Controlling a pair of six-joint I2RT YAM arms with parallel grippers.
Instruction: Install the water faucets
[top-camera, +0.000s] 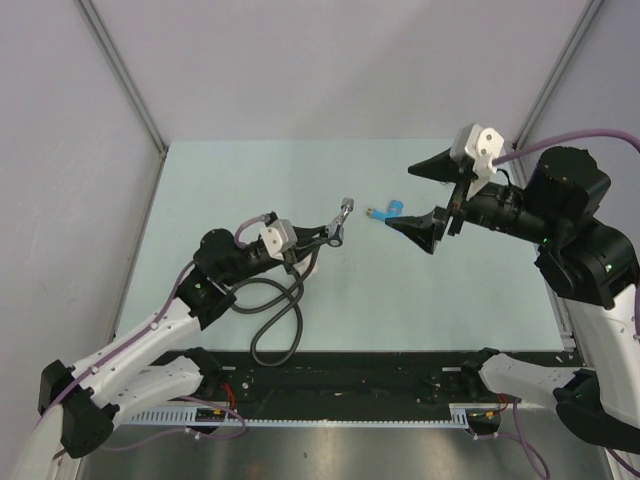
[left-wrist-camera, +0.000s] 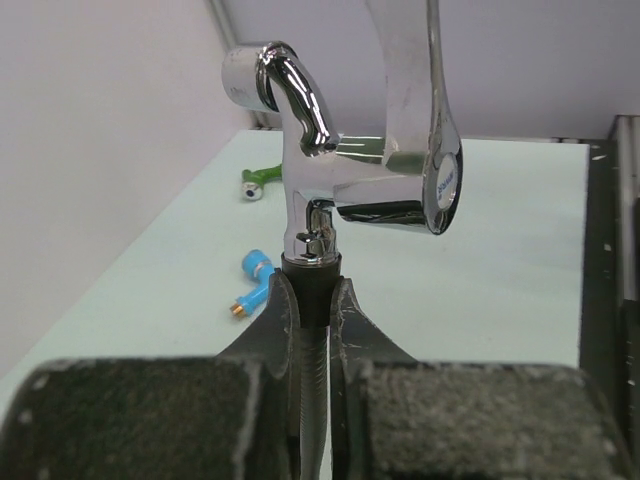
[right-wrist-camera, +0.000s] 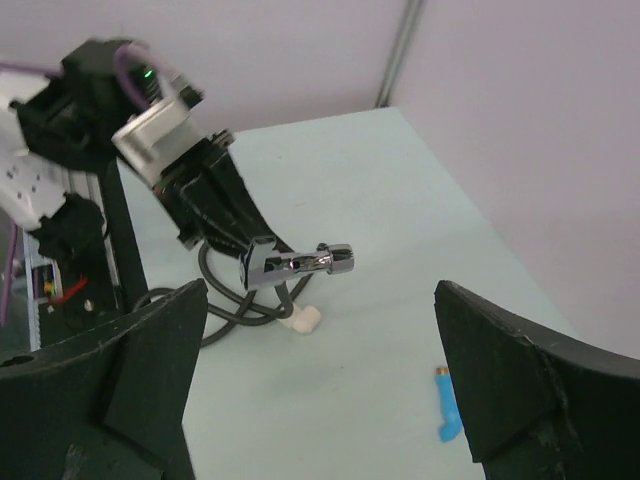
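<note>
Small chrome metal water faucet (top-camera: 343, 209): held clear of the pale green table (top-camera: 450, 300), near its centre. In the top view its long axis runs 7 to 1 o'clock, at an angle to the left gripper (top-camera: 333, 226). Left fingers are clamped on the dark collar at the faucet's base; spout and lever handle stand free beyond the tips.

Long black flexible hose (top-camera: 272, 330) loops off at 7 o'clock of the faucet, beside the left arm. Cannot tell whether it joins the collar. Small white plastic elbow fitting (right-wrist-camera: 303, 320) lies on the table under the left wrist. Small blue plastic fitting (top-camera: 390, 211) lies at 3 o'clock of the faucet, between it and the right gripper (top-camera: 425, 200).

Right fingers are spread wide and hold nothing. Their gap faces 9 o'clock, well apart from the faucet. From the right wrist camera the faucet lies crosswise to that gap.

Judgement: the left arm has the part. To take the free end, the right would have to come in along 9 o'clock, above the blue fitting.
</note>
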